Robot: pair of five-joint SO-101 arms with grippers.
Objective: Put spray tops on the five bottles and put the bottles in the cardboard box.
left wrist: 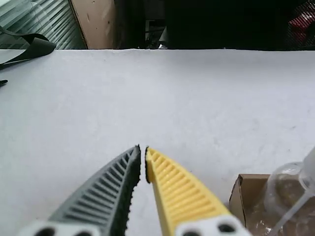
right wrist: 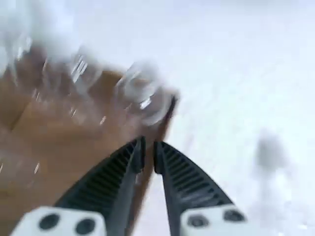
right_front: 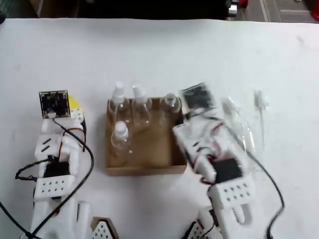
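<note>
Cardboard box [right_front: 144, 170] sits mid-table in the high view, and we count four bottles standing inside it: a row of three bottles [right_front: 140, 105] along its twelve o'clock wall, and a fourth bottle [right_front: 121, 137] alone, nearer the nine o'clock wall. White tops show on the fourth bottle and on the two at the nine o'clock end of the row; the third is too blurred for us to judge. Out on the white table [right_front: 164, 55], at three o'clock of the box, a clear fifth bottle [right_front: 242, 130] lies on its side, and a loose spray top [right_front: 260, 102] lies just beyond it toward two o'clock, apart from it. The left arm [right_front: 55, 164] stands at nine o'clock of the box, well clear of the wall. Its wrist view shows the left gripper [left wrist: 143, 155] clenched on nothing, grey and yellow tips all but touching above bare table, with a corner of the box [left wrist: 241, 189] and a bottle [left wrist: 288, 191] off to one side. The right arm [right_front: 214, 159] stands at the three o'clock wall. In its wrist view the right gripper [right wrist: 148, 147] is closed to a thin slit with nothing between the black fingers [right wrist: 113, 177], poised over that wall, with the box floor [right wrist: 49, 162] and blurred bottles [right wrist: 142, 93] ahead
</note>
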